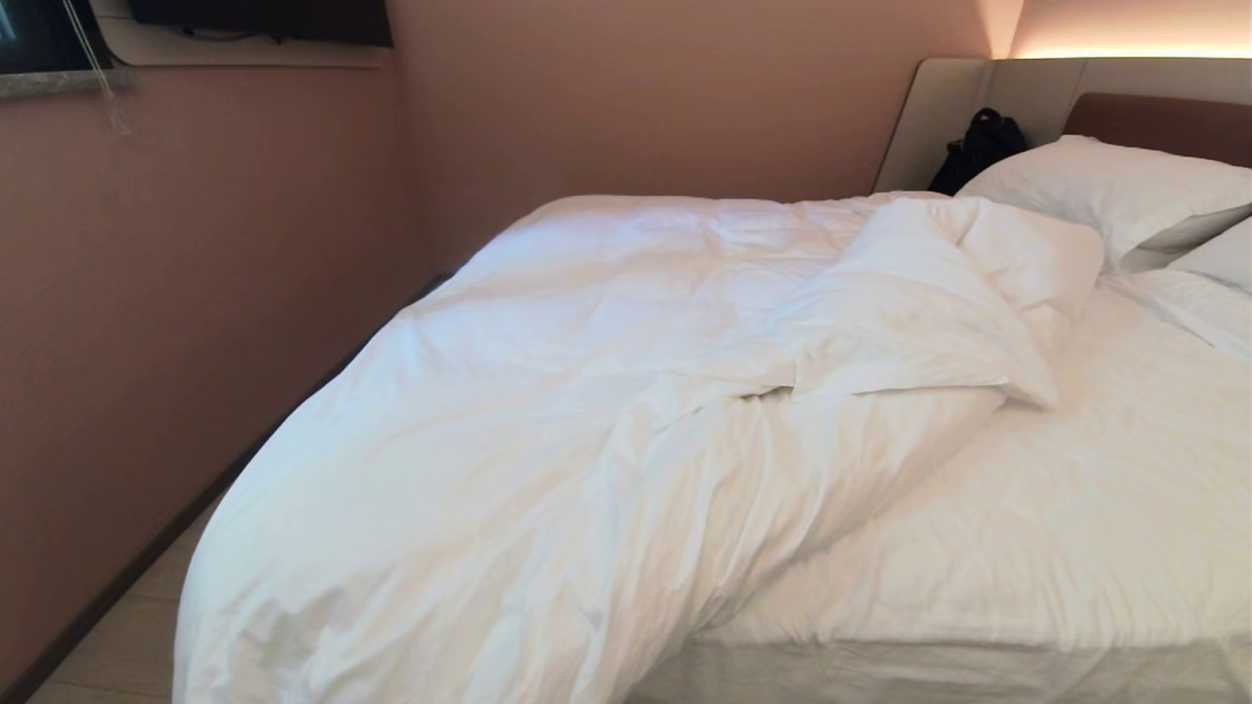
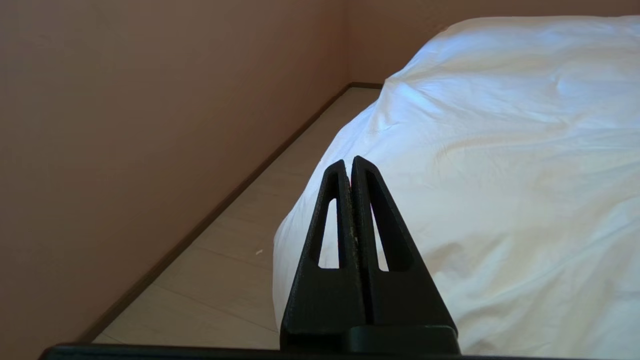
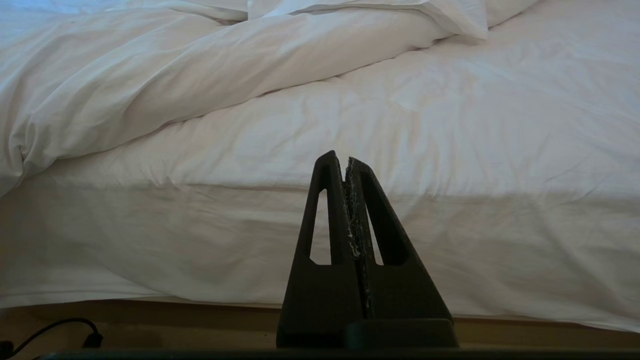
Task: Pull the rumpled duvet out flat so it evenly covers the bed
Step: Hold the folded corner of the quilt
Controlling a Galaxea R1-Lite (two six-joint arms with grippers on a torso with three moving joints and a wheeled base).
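The white duvet (image 1: 548, 430) lies rumpled over the left part of the bed (image 1: 1076, 528), with one corner folded back (image 1: 939, 303) toward the pillows. It hangs over the bed's left side. The right part of the mattress shows only its sheet. Neither arm is in the head view. My left gripper (image 2: 350, 161) is shut and empty, just short of the duvet's (image 2: 500, 175) hanging near-left corner and apart from it. My right gripper (image 3: 342, 159) is shut and empty, low in front of the mattress's sheeted side (image 3: 450, 235), with the duvet (image 3: 150, 85) further along.
A pink wall (image 1: 147, 342) runs close along the bed's left side, leaving a narrow strip of pale floor (image 2: 240, 260). Two pillows (image 1: 1115, 191) and a black bag (image 1: 978, 147) sit at the headboard (image 1: 1164, 122). A black cable (image 3: 55, 330) lies on the floor.
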